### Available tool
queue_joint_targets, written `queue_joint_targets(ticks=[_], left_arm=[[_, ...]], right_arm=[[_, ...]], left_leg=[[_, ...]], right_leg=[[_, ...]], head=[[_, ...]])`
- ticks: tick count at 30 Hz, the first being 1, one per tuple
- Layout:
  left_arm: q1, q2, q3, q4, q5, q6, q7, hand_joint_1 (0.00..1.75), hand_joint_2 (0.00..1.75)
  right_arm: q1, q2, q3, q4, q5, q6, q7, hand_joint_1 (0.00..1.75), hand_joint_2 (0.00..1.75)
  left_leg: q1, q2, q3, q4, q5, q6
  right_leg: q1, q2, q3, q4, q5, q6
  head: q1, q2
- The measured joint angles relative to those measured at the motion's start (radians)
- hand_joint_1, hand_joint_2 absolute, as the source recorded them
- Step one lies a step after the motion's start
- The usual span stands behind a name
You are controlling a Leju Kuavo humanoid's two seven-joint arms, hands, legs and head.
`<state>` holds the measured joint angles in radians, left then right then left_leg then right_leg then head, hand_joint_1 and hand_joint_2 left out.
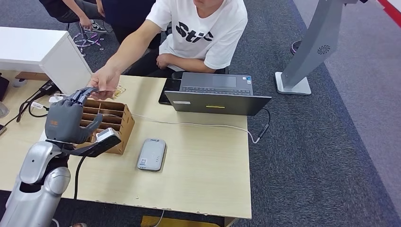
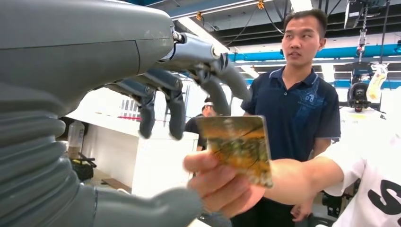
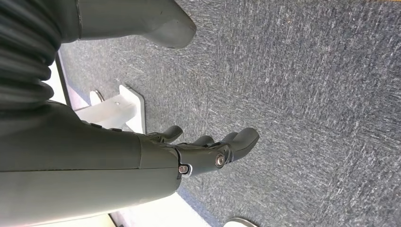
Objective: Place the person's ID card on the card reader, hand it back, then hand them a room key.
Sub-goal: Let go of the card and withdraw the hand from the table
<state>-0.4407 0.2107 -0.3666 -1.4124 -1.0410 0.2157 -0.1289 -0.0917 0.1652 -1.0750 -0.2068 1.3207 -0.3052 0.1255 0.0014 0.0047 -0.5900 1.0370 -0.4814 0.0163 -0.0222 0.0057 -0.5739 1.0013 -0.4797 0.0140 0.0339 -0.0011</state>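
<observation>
Currently I am seeing the left robot hand point(image 2: 189, 90) reaching open-fingered toward the ID card point(image 2: 239, 144) the person's hand point(image 2: 222, 182) is offering; the right robot hand point(image 3: 208, 151) is hanging, apparently empty and loosely open.

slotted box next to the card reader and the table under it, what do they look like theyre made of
The slotted box looks like plain brown plywood or MDF, matte, with thin raw-edged dividers. The table appears to be pale wood-look laminate or veneer: smooth, faint grain, slight sheen; which one is unclear. The card reader beside the box looks like smooth grey-white plastic.
</observation>
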Motion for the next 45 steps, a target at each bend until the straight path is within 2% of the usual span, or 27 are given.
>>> queue_joint_targets(ticks=[8,17,20,23,28,31,35,38,42,45], left_arm=[[0.03,-0.001,0.0,-0.021,0.03,0.027,-0.004,0.0,1.75],[0.142,0.012,0.031,-0.103,0.077,0.099,-0.031,0.0,1.75],[0.222,0.013,0.073,-0.157,0.13,0.157,-0.07,0.0,1.75],[0.339,0.01,0.139,-0.23,0.19,0.212,-0.124,0.0,1.75],[0.465,-0.001,0.219,-0.313,0.218,0.234,-0.158,0.0,1.75],[0.551,-0.027,0.275,-0.365,0.29,0.274,-0.195,0.0,1.75],[0.683,-0.088,0.392,-0.432,0.446,0.295,-0.287,0.0,1.75],[0.732,-0.125,0.467,-0.456,0.477,0.281,-0.32,0.0,1.75],[0.759,-0.186,0.557,-0.469,0.533,0.228,-0.334,0.0,1.75],[0.766,-0.267,0.7,-0.465,0.602,0.105,-0.379,0.0,1.75]], right_arm=[[0.001,0.0,-0.005,0.0,-0.004,-0.002,0.0,0.0,1.75],[0.005,0.0,-0.009,0.0,-0.018,-0.006,0.0,0.0,1.75],[0.007,0.0,-0.013,0.0,-0.029,-0.01,0.001,0.0,1.75],[0.01,0.001,-0.02,0.0,-0.037,-0.018,0.006,0.0,1.75],[0.011,0.002,-0.033,0.0,-0.046,-0.023,0.008,0.0,1.75],[0.012,0.005,-0.04,0.0,-0.06,-0.032,0.009,0.0,1.75],[0.016,0.009,-0.054,0.0,-0.074,-0.041,0.009,0.0,1.75],[0.016,0.011,-0.06,0.0,-0.077,-0.041,0.009,0.0,1.75],[0.015,0.014,-0.066,0.0,-0.086,-0.047,0.003,0.0,1.75],[0.016,0.015,-0.072,0.0,-0.093,-0.058,-0.008,0.0,1.75]], left_leg=[[0.0,0.0,0.0,0.0,0.0,0.0],[0.0,0.0,-0.001,0.0,0.0,0.0],[0.0,0.001,0.0,0.0,-0.001,0.0],[0.0,0.002,0.0,0.0,-0.002,0.0],[0.0,-0.001,-0.001,0.0,-0.002,0.0],[0.0,0.001,0.0,-0.001,-0.003,0.0],[0.0,0.001,0.0,-0.001,-0.005,0.0],[0.0,-0.001,0.0,-0.001,-0.005,0.0],[0.0,-0.001,0.001,-0.001,-0.005,0.0],[0.0,-0.001,0.001,-0.001,-0.005,0.0]], right_leg=[[0.0,0.0,0.0,0.0,0.0,0.0],[0.0,0.0,0.0,0.0,-0.001,0.0],[0.0,0.001,0.0,0.0,-0.001,0.0],[0.0,0.002,-0.001,0.0,-0.001,0.001],[0.0,-0.001,0.0,0.0,-0.002,0.001],[0.0,0.001,0.0,0.0,-0.002,0.001],[0.0,0.002,0.0,0.0,-0.004,0.002],[0.0,-0.001,0.001,0.0,-0.004,0.002],[0.0,-0.001,0.002,0.0,-0.005,0.002],[0.0,-0.001,0.002,0.0,-0.005,0.002]], head=[[0.0,0.0],[0.0,0.0],[0.0,0.0],[0.0,0.0],[0.0,0.0],[0.0,0.0],[0.0,0.0],[0.0,0.0],[0.0,0.0],[0.0,0.0]])
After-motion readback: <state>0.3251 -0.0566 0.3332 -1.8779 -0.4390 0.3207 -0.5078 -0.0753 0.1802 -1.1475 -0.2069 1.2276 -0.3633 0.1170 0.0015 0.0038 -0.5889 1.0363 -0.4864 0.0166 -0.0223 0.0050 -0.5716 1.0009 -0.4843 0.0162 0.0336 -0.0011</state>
